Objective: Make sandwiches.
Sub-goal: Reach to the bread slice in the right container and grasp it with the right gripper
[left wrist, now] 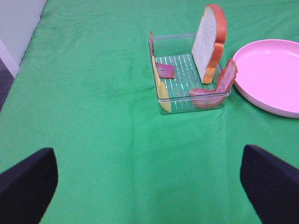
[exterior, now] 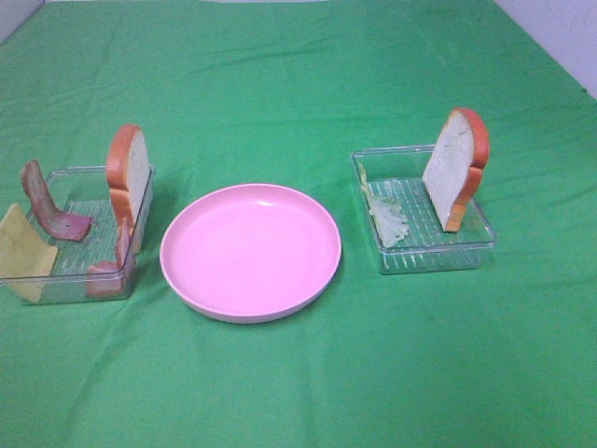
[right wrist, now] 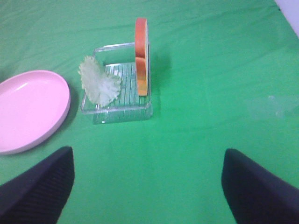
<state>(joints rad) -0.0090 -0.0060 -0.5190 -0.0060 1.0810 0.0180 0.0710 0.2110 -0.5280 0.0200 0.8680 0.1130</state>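
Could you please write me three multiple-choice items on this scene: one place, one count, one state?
1. Which tray holds the lettuce leaf? A the left tray; B the right tray; C neither.
2. How many bread slices show? A one; B two; C four.
3. The pink plate is: A bare; B stacked with bread; C overturned.
Key: 1 B, the leaf leans against that tray's wall; 2 B, one slice stands in each tray; 3 A, nothing lies on it.
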